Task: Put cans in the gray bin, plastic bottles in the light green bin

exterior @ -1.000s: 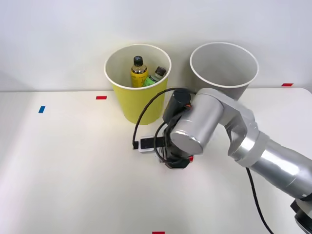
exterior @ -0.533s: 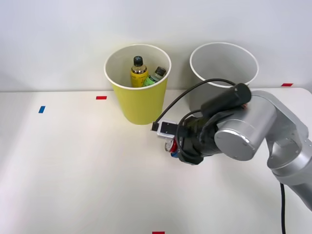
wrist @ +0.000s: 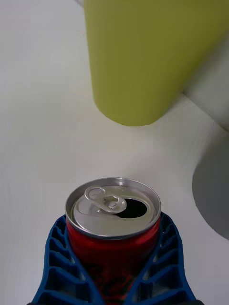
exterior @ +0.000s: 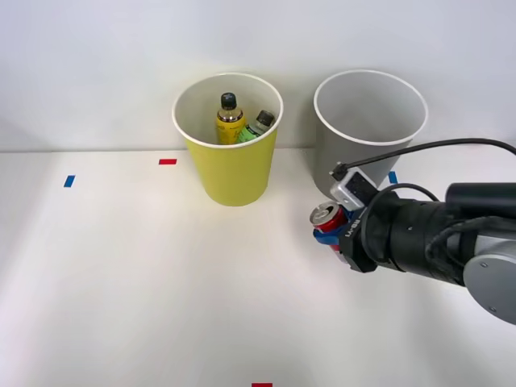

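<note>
Right hand (exterior: 332, 228) closed on the upright red can (exterior: 326, 218) (open top up, both blue fingers against its sides), held above the bench (exterior: 121, 282) just before the gray bin (exterior: 363, 153), whose mouth lies higher and beyond.

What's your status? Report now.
Right gripper shut on red can, upright, beside gray bin. Both bottles in light green bin. Nothing blocking.

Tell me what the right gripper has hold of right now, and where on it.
The red can, gripped by its side wall between the blue fingers of the right gripper, opened top end showing.
</note>
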`<state>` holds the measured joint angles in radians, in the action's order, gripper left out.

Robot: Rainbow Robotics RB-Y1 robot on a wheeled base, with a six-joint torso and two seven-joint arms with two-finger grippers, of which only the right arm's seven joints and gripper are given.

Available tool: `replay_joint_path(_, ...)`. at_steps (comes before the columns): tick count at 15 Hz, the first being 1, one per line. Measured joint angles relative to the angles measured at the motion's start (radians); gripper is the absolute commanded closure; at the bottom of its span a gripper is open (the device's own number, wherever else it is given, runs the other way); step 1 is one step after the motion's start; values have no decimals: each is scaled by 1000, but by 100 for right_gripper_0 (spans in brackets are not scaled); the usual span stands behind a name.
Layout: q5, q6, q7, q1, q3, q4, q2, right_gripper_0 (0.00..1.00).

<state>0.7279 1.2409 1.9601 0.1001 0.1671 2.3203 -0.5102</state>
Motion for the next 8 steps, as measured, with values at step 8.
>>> replay_joint_path(8, 143, -312, -150, -180, -158, 134, 38, 100)
